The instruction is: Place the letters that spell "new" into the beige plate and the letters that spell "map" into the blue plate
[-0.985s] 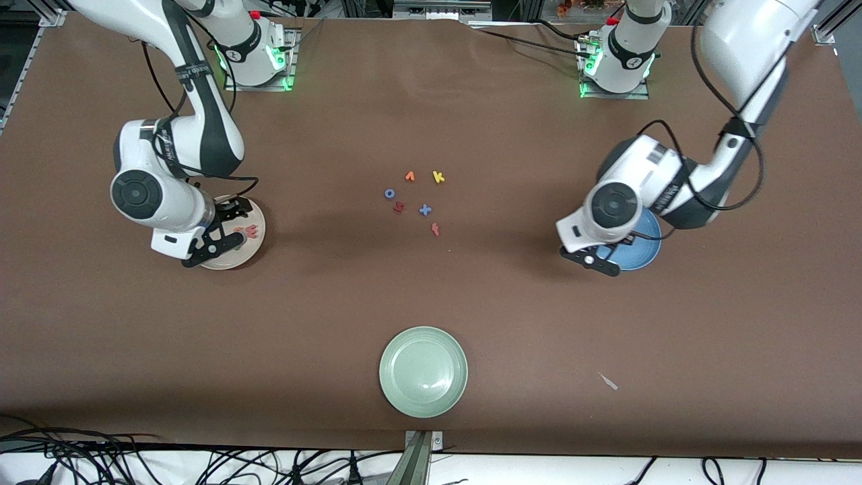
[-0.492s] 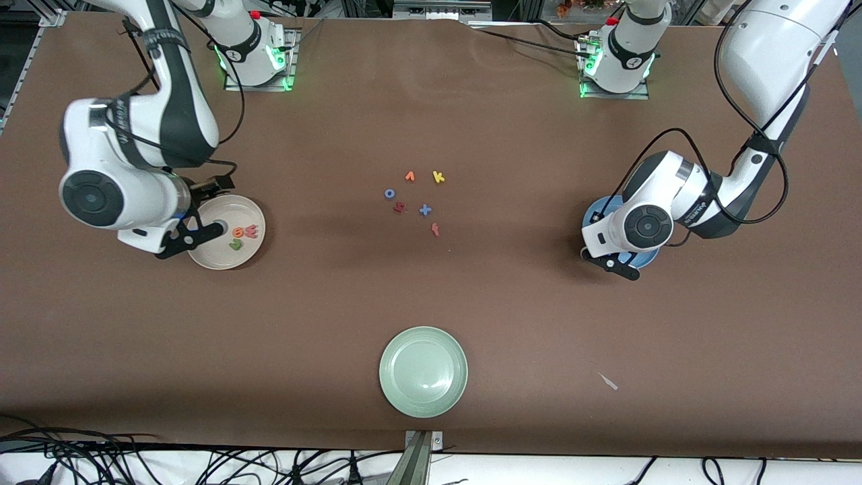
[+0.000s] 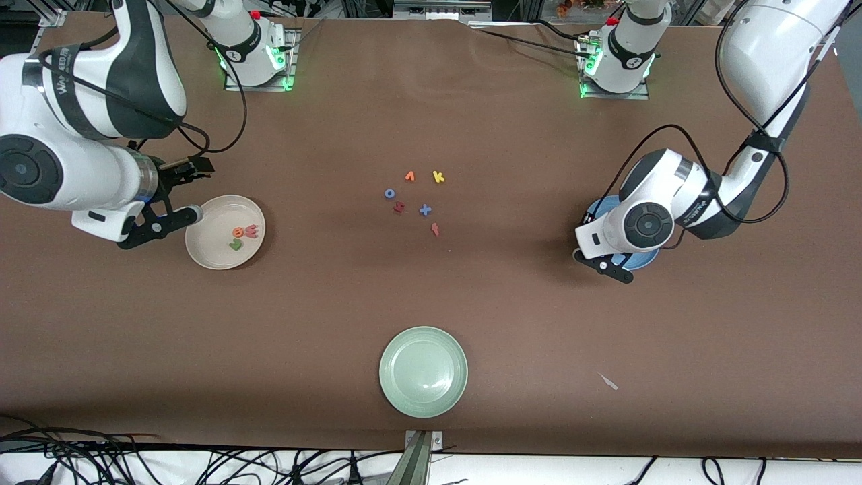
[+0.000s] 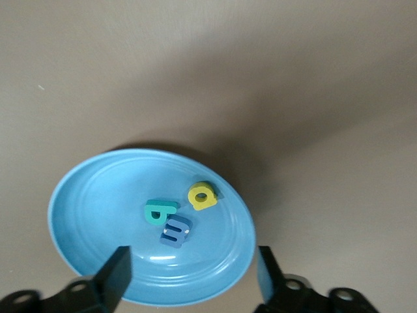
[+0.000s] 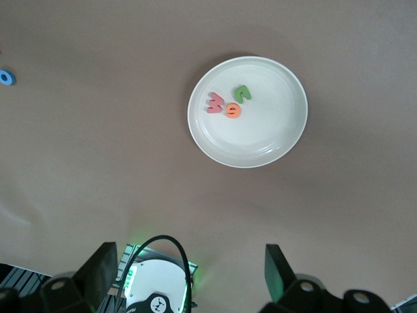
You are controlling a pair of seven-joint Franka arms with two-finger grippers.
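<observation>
Sitting nearest the front camera on the brown counter (image 3: 323, 323) is one pale green plate (image 3: 423, 371), with nothing in it. Farther from the camera, toward the right arm's end, lies the one beige plate (image 3: 202, 244), and three letters are gathered in it: a green n (image 3: 236, 245), an orange e (image 3: 238, 232) and a pinkish-red w (image 3: 251, 231), the e touching the w. The right claw (image 3: 180, 190) hangs in the air just beside that plate's rim, its two fingers spread wide and pinching nothing. Toward the left arm's end lies the one blue plate (image 4: 85, 215), and the left wrist view shows three letters in it: a light blue m (image 4: 176, 232), a teal looped letter (image 4: 159, 212) and a yellow looped letter (image 4: 202, 195), close together near the plate's middle. The left claw (image 4: 192, 274) hovers over this plate with its fingers spread apart and nothing between them. Farthest from the camera, mid-counter, six loose letters lie in a cluster: a red one (image 3: 436, 230), a blue x (image 3: 425, 210), a dark red h (image 3: 399, 207), a blue o (image 3: 389, 194), an orange v (image 3: 409, 176) and a yellow k (image 3: 438, 177).
</observation>
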